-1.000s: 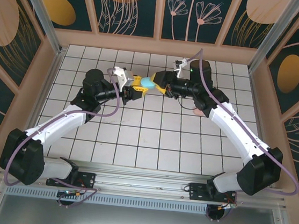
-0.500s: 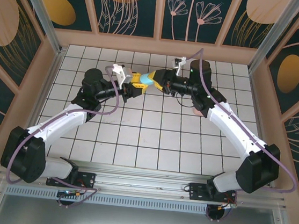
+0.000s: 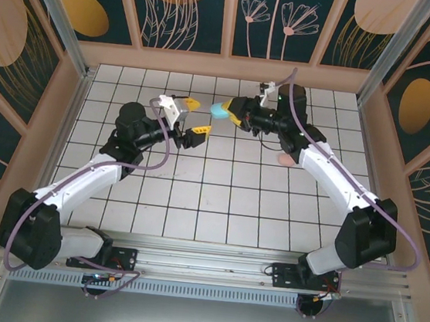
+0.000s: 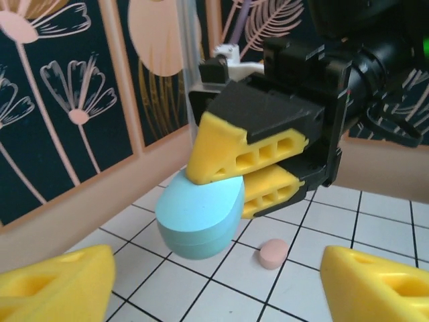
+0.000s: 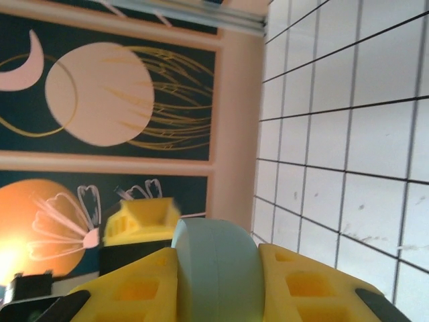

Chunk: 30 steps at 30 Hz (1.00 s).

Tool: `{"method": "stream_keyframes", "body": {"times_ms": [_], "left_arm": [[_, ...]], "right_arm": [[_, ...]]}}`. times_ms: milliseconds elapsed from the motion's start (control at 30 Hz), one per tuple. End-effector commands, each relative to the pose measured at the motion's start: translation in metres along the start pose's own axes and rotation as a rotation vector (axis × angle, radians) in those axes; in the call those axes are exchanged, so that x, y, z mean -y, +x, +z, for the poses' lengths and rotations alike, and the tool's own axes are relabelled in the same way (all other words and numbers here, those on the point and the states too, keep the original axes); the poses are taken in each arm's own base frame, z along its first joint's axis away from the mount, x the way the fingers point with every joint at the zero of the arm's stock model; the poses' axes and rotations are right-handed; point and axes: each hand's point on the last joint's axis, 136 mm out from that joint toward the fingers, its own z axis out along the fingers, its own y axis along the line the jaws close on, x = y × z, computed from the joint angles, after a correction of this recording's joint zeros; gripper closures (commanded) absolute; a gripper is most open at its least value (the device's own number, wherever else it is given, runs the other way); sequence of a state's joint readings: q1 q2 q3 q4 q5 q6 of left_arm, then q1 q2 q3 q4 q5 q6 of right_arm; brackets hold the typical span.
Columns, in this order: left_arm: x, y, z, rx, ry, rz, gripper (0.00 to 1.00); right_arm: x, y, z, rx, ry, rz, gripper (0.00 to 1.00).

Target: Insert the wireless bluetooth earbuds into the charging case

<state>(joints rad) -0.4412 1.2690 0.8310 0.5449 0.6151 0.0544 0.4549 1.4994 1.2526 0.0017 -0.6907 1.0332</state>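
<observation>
Nearest the arm bases, the left pincer (image 3: 199,119) hangs above the white tiled surface (image 3: 218,200) with its yellow fingers (image 4: 57,285) spread wide and nothing between them, pointed across at the other arm. Just beyond its tips, and apart from them, the right pincer (image 3: 228,114) is pinching the teal charging case (image 4: 200,216) by its sides and holding it in the air, tilted, with the rounded end toward the left arm. The left wrist view shows a seam round the case with no gap, so the lid looks closed. Farther on, a small pink piece (image 4: 273,253) lies on the tiles below and behind the right pincer. It may be one of the earbuds, but it is too small to tell. Behind everything stands the flowered back wall (image 4: 74,100). The step in hand seems to be a handover, the left pincer having just let go of the case and the right one having taken it, so no bud can go in yet. The next move likely calls for the left pincer to draw back while the right arm lowers the case to the tiles, without twisting the smooth shell out of the grip.
</observation>
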Motion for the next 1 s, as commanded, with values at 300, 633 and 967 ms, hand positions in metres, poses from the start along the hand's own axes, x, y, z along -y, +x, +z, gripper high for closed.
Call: {"method": "stream_keyframes", "body": {"times_ms": [300, 633, 967], "left_arm": [[-0.013, 0.016, -0.031, -0.029, -0.190, 0.014, 0.02], [-0.018, 0.028, -0.053, -0.074, -0.287, 0.020, 0.02], [-0.023, 0.049, -0.072, -0.122, -0.374, 0.008, 0.01]], "right_arm": [[0.110, -0.036, 0.041, -0.010, 0.213, -0.039, 0.83], [0.200, -0.045, 0.088, -0.072, 0.300, 0.022, 0.85], [0.260, -0.037, 0.096, -0.109, 0.406, 0.074, 0.80]]}}
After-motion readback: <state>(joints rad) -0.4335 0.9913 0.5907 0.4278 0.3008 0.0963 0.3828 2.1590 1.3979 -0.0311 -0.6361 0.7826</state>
